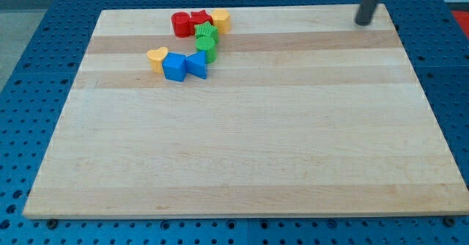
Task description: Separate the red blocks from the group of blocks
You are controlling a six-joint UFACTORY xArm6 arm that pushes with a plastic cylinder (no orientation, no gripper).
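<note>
Tip (363, 23) top right, red blocks (190, 22) grouped

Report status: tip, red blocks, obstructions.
My tip at the board's top right, far from all blocks. Red blocks unseparated, touching the yellow block and green blocks. Path clear.

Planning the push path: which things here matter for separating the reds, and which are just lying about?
Job: red cylinder, red star, my tip far to the view's right.
Lying about: yellow blocks, green blocks, blue blocks.
</note>
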